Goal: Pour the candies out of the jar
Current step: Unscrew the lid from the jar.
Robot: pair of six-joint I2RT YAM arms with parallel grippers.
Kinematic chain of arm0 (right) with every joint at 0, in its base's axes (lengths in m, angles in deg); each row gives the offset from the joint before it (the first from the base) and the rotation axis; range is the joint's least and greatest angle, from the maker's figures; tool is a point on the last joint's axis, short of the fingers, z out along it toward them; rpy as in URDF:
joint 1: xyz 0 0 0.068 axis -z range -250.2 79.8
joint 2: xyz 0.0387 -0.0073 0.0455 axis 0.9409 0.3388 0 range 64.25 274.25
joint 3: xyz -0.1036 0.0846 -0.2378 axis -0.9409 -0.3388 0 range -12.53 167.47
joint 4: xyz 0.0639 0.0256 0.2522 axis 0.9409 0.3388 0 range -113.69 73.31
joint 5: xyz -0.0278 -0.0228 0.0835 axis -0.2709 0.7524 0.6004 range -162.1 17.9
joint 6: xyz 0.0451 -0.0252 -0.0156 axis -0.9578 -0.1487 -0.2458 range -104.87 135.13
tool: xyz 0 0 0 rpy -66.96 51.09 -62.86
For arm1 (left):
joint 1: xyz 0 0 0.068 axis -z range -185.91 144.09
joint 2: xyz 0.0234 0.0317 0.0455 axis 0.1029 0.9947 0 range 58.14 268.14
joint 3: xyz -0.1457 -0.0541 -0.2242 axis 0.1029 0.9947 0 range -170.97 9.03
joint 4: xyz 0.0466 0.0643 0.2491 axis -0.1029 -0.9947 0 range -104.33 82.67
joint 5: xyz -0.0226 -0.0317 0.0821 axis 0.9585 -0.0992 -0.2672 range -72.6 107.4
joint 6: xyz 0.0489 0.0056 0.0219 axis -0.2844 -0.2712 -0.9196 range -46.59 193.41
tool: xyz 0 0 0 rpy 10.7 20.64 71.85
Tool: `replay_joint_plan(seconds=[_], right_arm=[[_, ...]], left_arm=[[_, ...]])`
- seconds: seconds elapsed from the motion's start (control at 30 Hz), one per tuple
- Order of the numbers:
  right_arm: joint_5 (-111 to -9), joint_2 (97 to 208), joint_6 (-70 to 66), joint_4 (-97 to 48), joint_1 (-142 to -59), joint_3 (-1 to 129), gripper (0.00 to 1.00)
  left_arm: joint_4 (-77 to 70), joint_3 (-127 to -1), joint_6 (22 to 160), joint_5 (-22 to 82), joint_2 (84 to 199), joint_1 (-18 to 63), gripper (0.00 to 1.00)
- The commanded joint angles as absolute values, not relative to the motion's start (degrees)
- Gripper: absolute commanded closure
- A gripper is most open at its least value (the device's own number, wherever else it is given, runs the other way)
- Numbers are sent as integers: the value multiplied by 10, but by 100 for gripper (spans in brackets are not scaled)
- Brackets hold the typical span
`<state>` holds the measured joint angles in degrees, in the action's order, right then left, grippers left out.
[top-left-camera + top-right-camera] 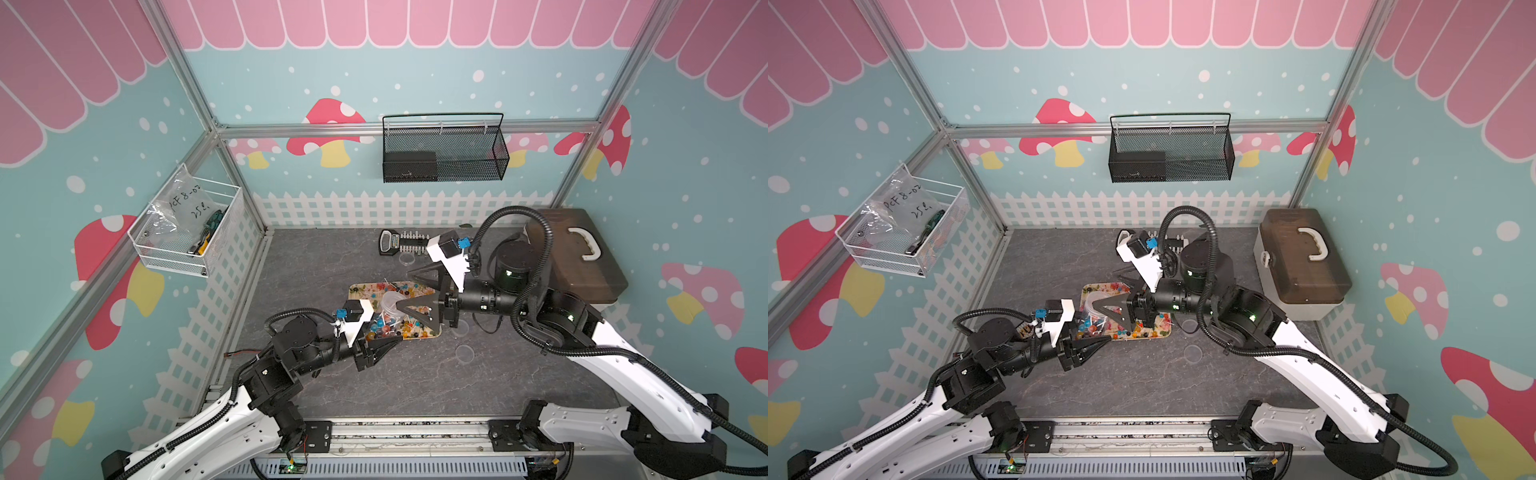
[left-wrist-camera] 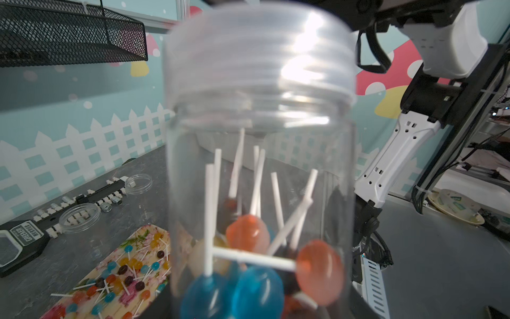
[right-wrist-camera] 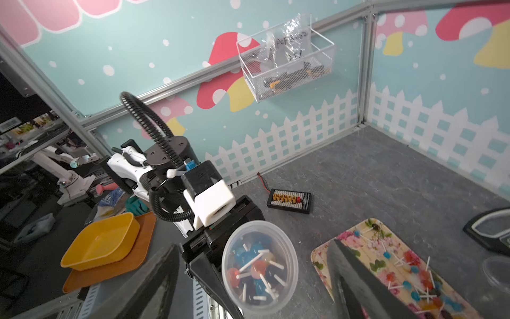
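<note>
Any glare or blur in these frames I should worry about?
Left wrist view: jar fills the frame, soft, with white glare on its screw lid; candies inside are blurred. Right wrist view: the near fingers are dark and out of focus, jar sharp enough. Both top views: even light, no hard shadows, clear jar hard to make out.

Clear glossy plastic jar (image 2: 259, 110); matt veined tabletop (image 1: 324, 266)

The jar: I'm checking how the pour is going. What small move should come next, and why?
Probably the right gripper should close on the lid to unscrew it from the jar: the jar is still lidded, candies sit at its base, and the right gripper stands open, not gripping it.
</note>
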<state>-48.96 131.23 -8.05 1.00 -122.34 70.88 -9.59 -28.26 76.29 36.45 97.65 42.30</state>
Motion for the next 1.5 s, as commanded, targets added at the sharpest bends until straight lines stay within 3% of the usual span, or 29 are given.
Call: replay_joint_plan(seconds=[0.0, 0.17, 0.4, 0.63, 0.8, 1.1, 1.47], right_arm=[[-529, 1331, -142, 38, -1225, 716, 18], [-537, 1350, -145, 64, -1228, 730, 18], [-535, 1365, -134, 83, -1233, 732, 26], [-533, 1361, -118, 76, -1235, 730, 53], [-501, 1360, -34, 79, -1233, 757, 59], [-299, 1355, 189, 62, -1226, 805, 58], [-369, 1340, 176, 72, -1226, 804, 59]], left_arm=[[-109, -309, 714, 346, 991, 424, 53], [-104, -314, 701, 340, 1001, 424, 53], [-104, -311, 700, 334, 995, 424, 53], [-104, -309, 707, 338, 988, 424, 53], [-123, -328, 740, 413, 991, 424, 53], [-162, -365, 813, 555, 987, 424, 52], [-159, -339, 813, 504, 956, 424, 52]])
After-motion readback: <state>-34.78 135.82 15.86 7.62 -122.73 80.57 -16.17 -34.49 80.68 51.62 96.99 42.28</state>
